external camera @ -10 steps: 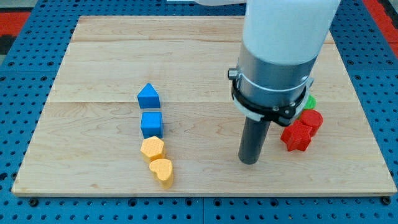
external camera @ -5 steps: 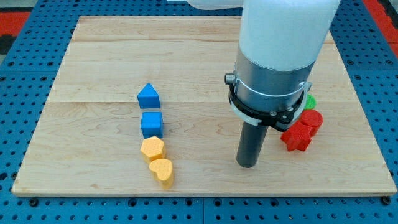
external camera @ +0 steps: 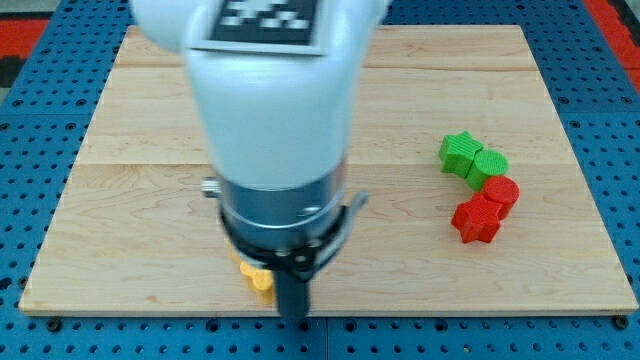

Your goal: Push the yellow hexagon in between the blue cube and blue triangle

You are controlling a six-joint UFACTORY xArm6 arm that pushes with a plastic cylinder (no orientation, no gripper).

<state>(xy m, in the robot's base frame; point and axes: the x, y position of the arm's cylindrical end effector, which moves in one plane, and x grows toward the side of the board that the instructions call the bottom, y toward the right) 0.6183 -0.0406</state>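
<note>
The arm's body fills the middle of the view and hides the blue triangle, the blue cube and the yellow hexagon. Only a bit of a yellow block (external camera: 257, 278) shows at the arm's lower left; I cannot tell its shape. My tip (external camera: 292, 320) is at the board's bottom edge, just right of and below that yellow bit.
At the view's right stand a green star (external camera: 458, 152), a green round block (external camera: 490, 165), a red round block (external camera: 501, 193) and a red star (external camera: 475, 218), all close together. The wooden board (external camera: 120, 120) lies on a blue pegboard.
The arm has swept from the board's right middle to the left and down. It now covers the blue blocks and most of the yellow ones, and the green blocks have come into view.
</note>
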